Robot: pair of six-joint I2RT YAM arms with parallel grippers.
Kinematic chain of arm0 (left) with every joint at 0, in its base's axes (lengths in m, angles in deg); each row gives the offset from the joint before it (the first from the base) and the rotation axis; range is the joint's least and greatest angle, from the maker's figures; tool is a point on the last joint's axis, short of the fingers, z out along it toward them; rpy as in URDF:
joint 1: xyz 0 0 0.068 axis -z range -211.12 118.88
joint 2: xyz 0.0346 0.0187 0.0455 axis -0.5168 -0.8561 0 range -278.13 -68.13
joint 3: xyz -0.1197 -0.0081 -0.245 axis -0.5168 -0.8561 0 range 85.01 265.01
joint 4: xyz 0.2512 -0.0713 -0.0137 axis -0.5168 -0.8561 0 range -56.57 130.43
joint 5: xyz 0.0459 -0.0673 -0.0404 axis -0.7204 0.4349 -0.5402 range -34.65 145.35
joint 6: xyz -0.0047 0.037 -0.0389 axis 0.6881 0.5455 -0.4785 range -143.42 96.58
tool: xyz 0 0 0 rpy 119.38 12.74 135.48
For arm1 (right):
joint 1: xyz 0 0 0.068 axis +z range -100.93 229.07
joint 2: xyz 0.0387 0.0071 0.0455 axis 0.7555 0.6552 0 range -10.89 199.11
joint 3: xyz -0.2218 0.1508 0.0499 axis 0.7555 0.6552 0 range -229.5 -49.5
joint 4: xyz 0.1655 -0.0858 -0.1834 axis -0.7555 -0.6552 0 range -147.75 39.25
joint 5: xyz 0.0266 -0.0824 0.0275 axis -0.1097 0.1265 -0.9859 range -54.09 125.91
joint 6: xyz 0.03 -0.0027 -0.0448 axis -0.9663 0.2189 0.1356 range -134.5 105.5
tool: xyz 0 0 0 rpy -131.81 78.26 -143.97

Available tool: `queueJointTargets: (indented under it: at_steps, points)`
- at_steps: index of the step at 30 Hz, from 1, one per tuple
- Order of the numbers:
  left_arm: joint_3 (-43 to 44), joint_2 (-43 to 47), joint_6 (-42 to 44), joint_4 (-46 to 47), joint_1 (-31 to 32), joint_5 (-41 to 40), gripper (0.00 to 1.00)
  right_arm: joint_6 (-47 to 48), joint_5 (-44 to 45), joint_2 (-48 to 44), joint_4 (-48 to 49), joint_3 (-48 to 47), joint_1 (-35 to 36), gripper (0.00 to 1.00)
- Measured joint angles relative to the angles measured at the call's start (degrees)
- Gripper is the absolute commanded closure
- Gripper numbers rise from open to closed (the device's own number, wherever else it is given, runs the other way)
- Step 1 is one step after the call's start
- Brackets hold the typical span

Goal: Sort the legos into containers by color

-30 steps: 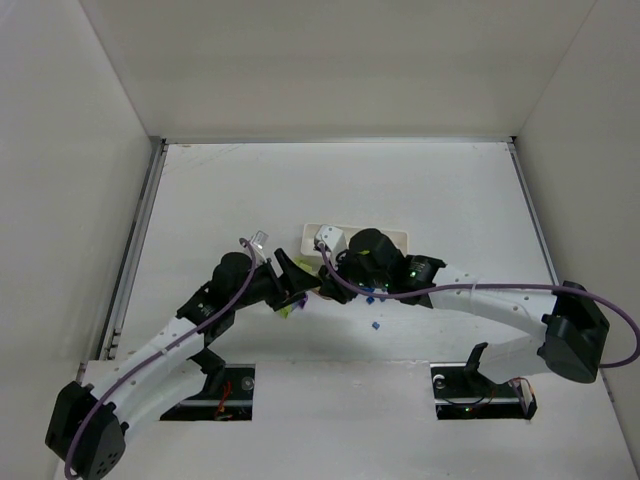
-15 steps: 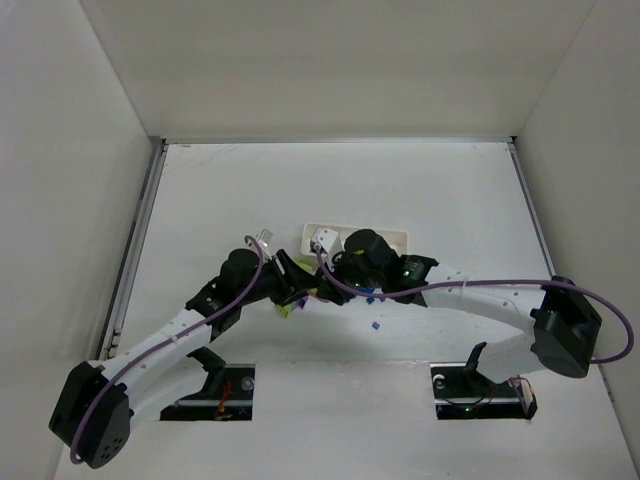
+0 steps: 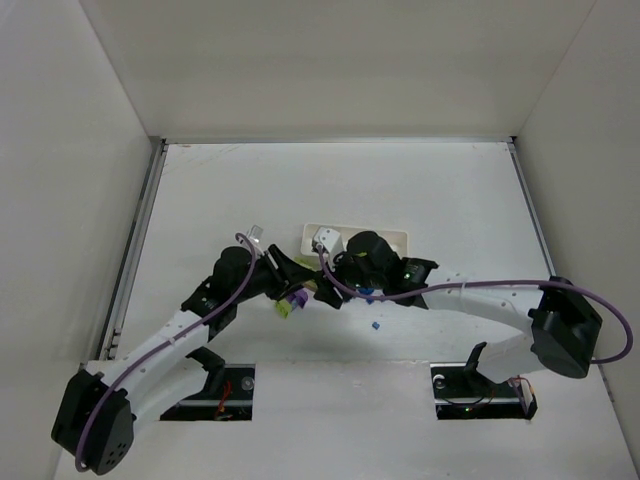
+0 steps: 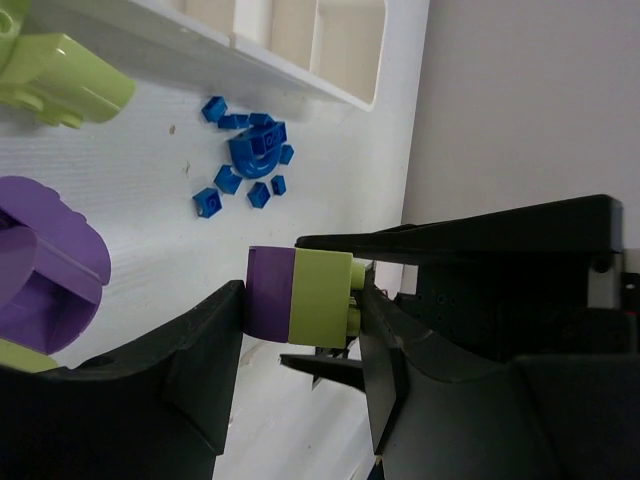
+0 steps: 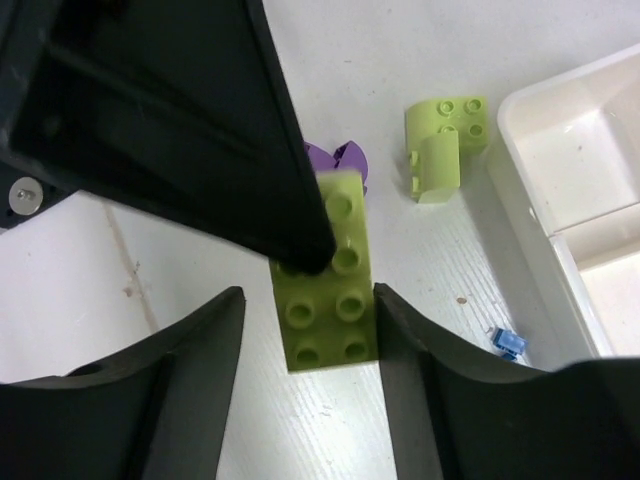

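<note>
Bright even diffuse light, soft shadows, white surfaces slightly washed out

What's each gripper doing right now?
Left gripper: closed on the purple-and-lime block.
Right gripper: set around the same block; grip cannot be told.

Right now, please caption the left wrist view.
Left jaws clamp a stacked purple-and-lime plastic brick near scattered small blue pieces.

White-shelled arms [image 3: 165, 335], black joints [image 3: 565, 325], looping purple cables [image 3: 490, 284].
</note>
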Motion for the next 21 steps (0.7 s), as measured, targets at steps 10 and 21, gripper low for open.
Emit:
queueJointTargets:
  at_steps: [10,21]
  points:
    - [0.00,-0.46,0.92,-0.55,-2.80,0.35,0.87,-0.94,1.38,-2.34,2.47,3.65,0.00,0.37]
    - [0.02,-3.74,3.19,-2.25,-1.44,0.35,0.87,-1.25,1.88,-1.20,4.35,3.85,0.00,0.48]
